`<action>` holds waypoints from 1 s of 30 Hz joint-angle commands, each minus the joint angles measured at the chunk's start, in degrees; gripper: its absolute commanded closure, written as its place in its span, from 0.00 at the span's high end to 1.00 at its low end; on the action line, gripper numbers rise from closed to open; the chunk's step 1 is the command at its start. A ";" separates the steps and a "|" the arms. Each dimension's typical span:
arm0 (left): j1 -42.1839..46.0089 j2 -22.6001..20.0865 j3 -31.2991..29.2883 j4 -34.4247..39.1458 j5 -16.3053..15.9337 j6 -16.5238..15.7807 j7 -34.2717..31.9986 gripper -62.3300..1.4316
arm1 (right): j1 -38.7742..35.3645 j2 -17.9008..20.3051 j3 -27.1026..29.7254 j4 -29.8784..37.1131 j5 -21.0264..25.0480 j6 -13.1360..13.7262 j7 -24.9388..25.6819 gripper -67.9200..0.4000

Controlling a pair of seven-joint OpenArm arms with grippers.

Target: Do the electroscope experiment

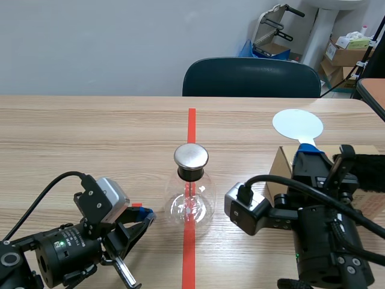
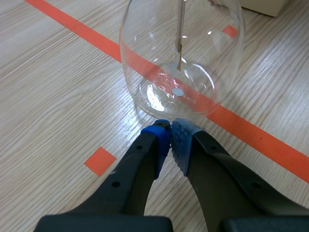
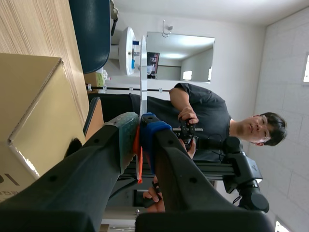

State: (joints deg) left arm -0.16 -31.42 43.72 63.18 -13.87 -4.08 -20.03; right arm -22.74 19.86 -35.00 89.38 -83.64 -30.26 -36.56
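On the red tape line (image 1: pixel 191 123) at the table's middle we see the glass flask (image 1: pixel 191 203) standing upright, its metal cap (image 1: pixel 191 156) on top and a thin strip (image 2: pixel 179 43) hanging inside. Our left gripper (image 2: pixel 170 131) lies low over the wood, fingers pressed together on nothing, tips just beside the flask's base. Our right gripper (image 3: pixel 140 123) points roughly level beside the cardboard box (image 1: pixel 279 170), pinching a paddle (image 1: pixel 297 124) by its handle, the white round end above the fingers.
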 commanded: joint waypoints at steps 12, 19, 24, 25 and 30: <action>-0.17 0.28 -0.46 0.83 -0.07 0.07 -0.98 0.11 | 0.52 0.61 0.11 1.20 -0.06 -0.61 2.10 0.02; -0.17 0.28 -0.46 0.83 -0.07 0.07 -0.96 0.11 | 0.55 0.61 0.11 1.20 -0.06 -0.61 11.74 0.02; -0.17 0.28 -0.46 0.83 -0.07 0.07 -0.96 0.11 | 0.55 0.61 0.11 1.20 -0.06 -0.61 20.09 0.02; -0.17 0.28 -0.46 0.83 -0.07 0.07 -0.96 0.11 | 0.55 0.61 0.11 1.20 -0.06 -0.61 21.70 0.02; -0.17 0.28 -0.46 0.83 -0.07 0.07 -0.96 0.11 | 0.55 0.61 0.11 1.20 -0.06 -0.61 28.85 0.02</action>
State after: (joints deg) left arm -0.16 -31.42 43.72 63.18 -13.87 -4.08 -20.03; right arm -22.74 19.86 -35.00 89.38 -83.66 -30.24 -7.86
